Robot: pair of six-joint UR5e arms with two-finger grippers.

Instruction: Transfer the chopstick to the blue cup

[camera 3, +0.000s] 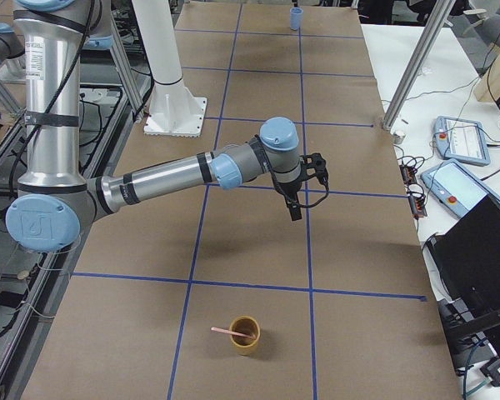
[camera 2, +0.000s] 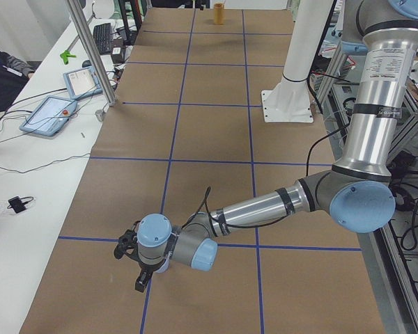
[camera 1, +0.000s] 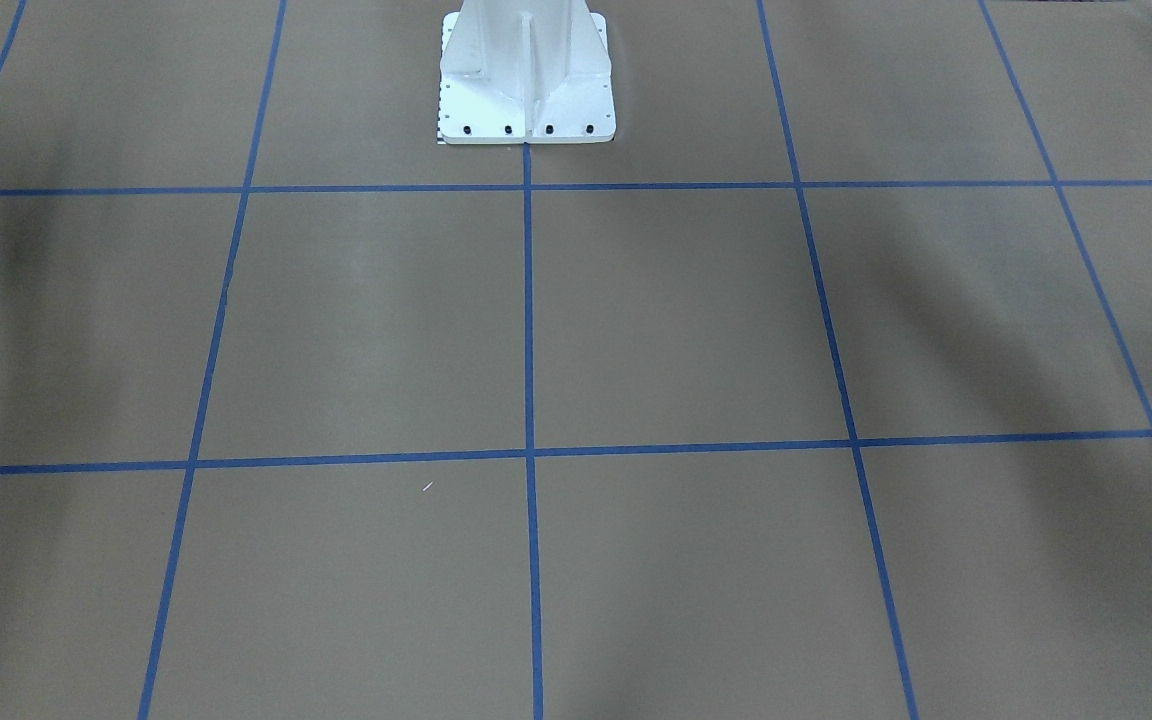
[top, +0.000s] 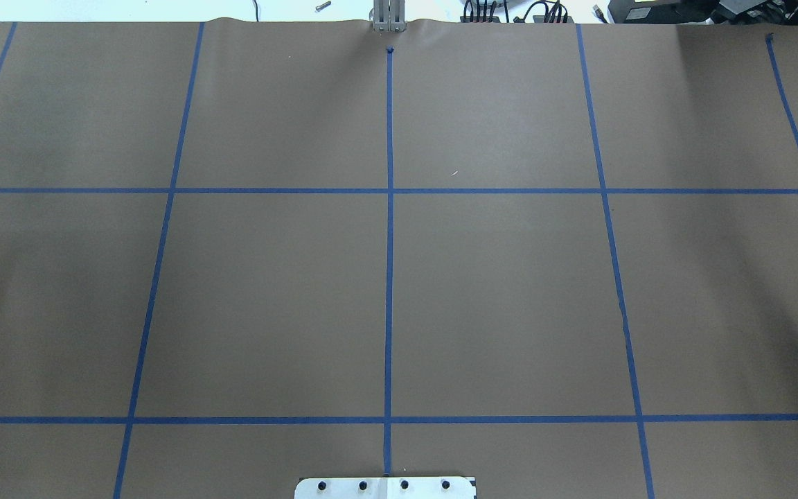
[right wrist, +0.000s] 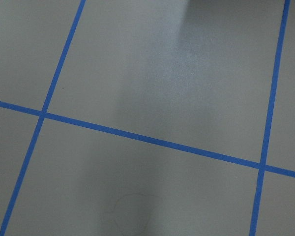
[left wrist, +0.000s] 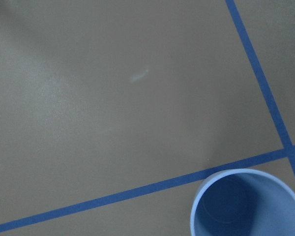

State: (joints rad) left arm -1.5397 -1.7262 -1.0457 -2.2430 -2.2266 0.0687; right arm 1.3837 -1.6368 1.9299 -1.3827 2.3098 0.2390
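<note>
Brown paper crossed by a grid of blue tape [top: 389,277] covers the table [top: 267,298], with the robot's white base [camera 1: 526,90] at its near edge. The pale-pink chopstick [camera 3: 227,332] sits in a tan cup [camera 3: 245,337] at the table's right end. One end is inside and the other slants out over the rim. The blue cup [camera 3: 296,17] stands upright at the far left end, well apart from it. The left wrist view looks down into its darker inside, just beside a tape crossing. The left tool [camera 2: 130,263] hangs over the table at that left end. The right tool [camera 3: 305,190] hovers above the table, apart from the tan cup. Whether either tool is wide or narrow cannot be told, since both show only in the side views.
</note>
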